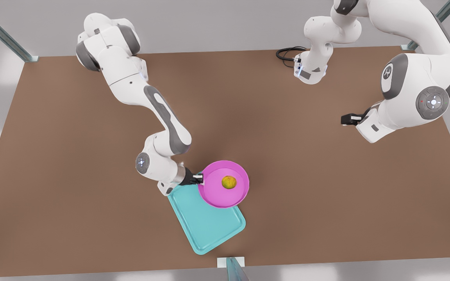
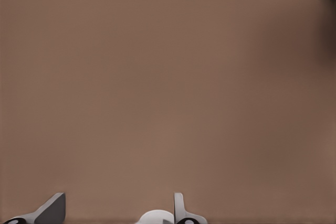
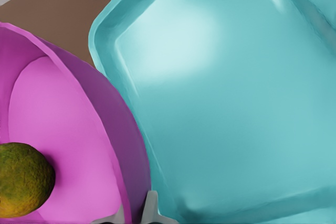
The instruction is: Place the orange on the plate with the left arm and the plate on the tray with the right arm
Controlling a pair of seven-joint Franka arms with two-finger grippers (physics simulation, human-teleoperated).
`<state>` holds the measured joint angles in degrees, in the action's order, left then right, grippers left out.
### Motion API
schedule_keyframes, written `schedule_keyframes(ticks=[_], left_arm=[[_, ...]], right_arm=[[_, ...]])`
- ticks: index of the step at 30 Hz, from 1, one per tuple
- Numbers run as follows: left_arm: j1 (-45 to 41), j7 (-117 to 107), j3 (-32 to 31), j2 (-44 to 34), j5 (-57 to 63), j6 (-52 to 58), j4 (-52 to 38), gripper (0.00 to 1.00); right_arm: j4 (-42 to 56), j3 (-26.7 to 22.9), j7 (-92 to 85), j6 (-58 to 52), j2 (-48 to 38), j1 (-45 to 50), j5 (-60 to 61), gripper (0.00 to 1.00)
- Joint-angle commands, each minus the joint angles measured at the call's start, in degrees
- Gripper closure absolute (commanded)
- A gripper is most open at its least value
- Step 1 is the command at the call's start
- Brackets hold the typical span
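The magenta plate (image 1: 213, 193) carries the small yellow-orange orange (image 1: 229, 182) near its middle. My right gripper (image 1: 198, 178), on the arm at the front view's left, is shut on the plate's rim. The plate overlaps the far end of the turquoise tray (image 1: 209, 228); whether it touches the tray I cannot tell. The right wrist view shows the plate (image 3: 68, 114), the orange (image 3: 21, 179) and the tray (image 3: 236, 103) close up, with my right gripper (image 3: 135, 214) pinching the rim. My left gripper (image 1: 346, 119) waits at the front view's right, open (image 2: 115, 211) over bare table.
The brown table (image 1: 72, 156) stretches wide on all sides of the tray. A black cable (image 1: 287, 52) lies at the far edge. Metal posts stand at the far corners, and a bracket (image 1: 231, 262) sits at the near edge just beyond the tray.
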<state>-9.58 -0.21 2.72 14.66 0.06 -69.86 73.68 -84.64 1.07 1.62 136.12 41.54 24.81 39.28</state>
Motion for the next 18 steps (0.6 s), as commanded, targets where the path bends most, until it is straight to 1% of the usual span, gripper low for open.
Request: schedule_keyframes(ticks=[1,3,6,11,12,17,18], left_arm=[[0.0,0.5,0.0,-0.1,0.0,0.2,0.0,0.0],[0.0,0.6,0.0,-0.1,0.0,0.2,0.0,0.0],[0.0,0.6,0.0,-0.1,0.0,0.2,0.1,0.0],[0.0,0.5,0.0,0.0,0.0,0.2,0.1,0.0],[0.0,0.5,0.0,0.0,0.0,0.2,0.0,0.0],[0.0,0.5,0.0,0.0,0.1,0.1,0.0,0.0],[0.0,0.5,0.0,0.1,0.2,0.1,0.0,0.0]], right_arm=[[0.5,0.0,1.5,0.3,0.5,-2.0,-0.3,0.79],[0.6,-0.1,1.4,1.3,0.5,-4.3,-0.3,0.79],[0.6,-0.2,1.0,4.8,1.3,-5.3,-0.6,0.79],[1.0,-0.4,0.6,5.7,2.7,-5.5,-0.7,0.79],[1.1,-0.3,0.6,6.1,2.9,-5.4,-0.6,0.0],[1.0,0.1,1.5,6.2,1.4,-4.9,-0.1,0.0],[0.9,0.1,1.3,5.6,-0.6,-5.0,-0.4,0.0]])
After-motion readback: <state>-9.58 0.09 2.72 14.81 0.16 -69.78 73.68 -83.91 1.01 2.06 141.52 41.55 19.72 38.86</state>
